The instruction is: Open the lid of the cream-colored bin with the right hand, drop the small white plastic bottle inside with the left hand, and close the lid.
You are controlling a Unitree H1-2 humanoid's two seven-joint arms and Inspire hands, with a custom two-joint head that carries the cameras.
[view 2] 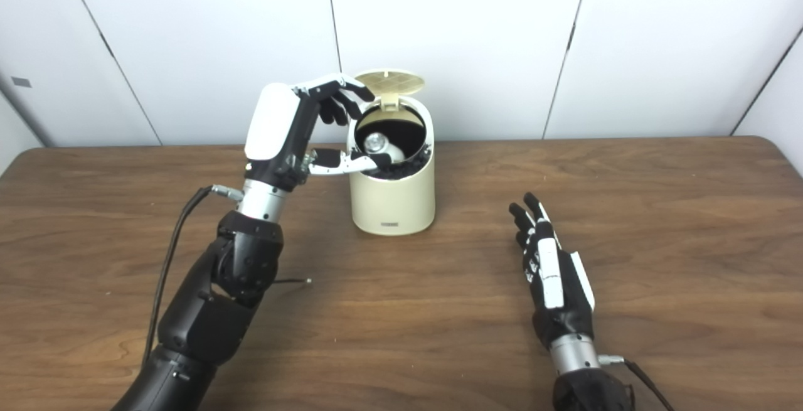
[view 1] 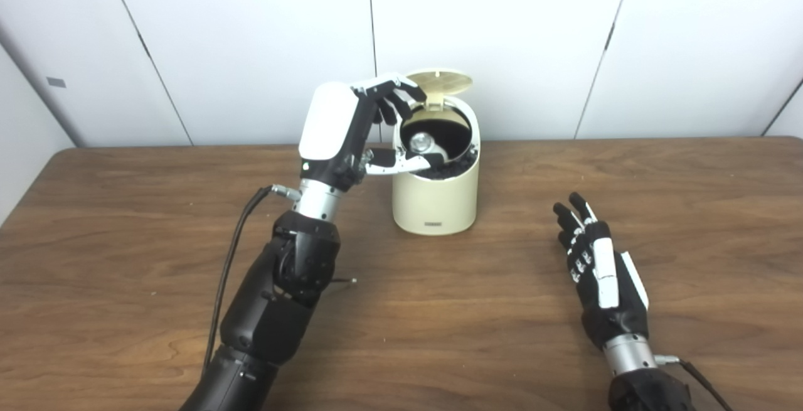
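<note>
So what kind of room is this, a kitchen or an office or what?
Most likely a lab or test room, not a home. The wooden table carries only a small cream bin with its lid up, and plain white wall panels stand behind it. Nothing else that would furnish a room shows.

A brown wooden table (view 1: 477, 329) fills the near scene, and white wall panels (view 1: 502, 41) split by dark upright seams stand along its far edge.
</note>
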